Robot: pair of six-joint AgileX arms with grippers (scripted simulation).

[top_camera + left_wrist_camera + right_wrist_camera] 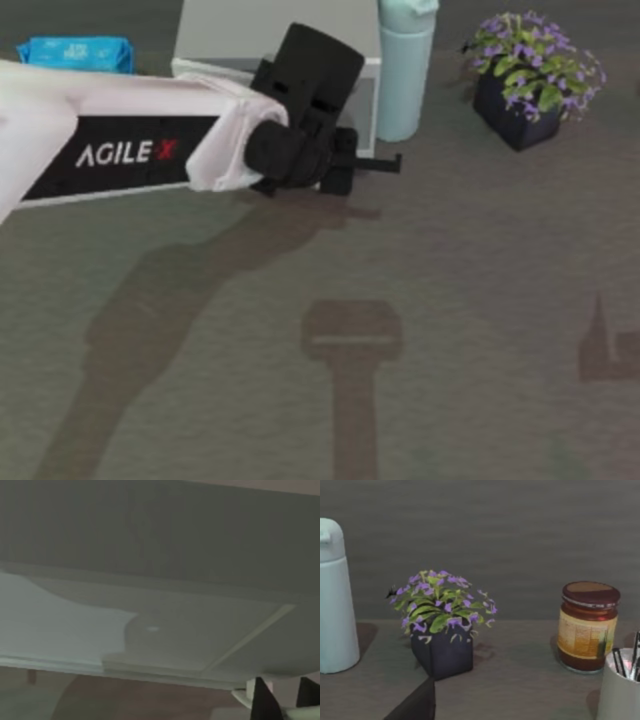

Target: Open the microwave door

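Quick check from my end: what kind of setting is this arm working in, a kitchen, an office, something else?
Probably a mock kitchen counter, rendered in simulation. A microwave stands at the table's back edge with the left end effector at its front, a pale blue bottle beside it, and a jar of spread near a potted plant.

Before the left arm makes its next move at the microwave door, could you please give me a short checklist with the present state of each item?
1. Left gripper at the front of the microwave: ok.
2. Jaws closed on the door handle: cannot tell.
3. Microwave door swung open: cannot tell; the arm covers it.
4. Pale blue bottle close beside the microwave's right: not ok, tight space.
5. Flower pot away from the door: ok.
6. Right arm out of the way: ok, absent from the top view.
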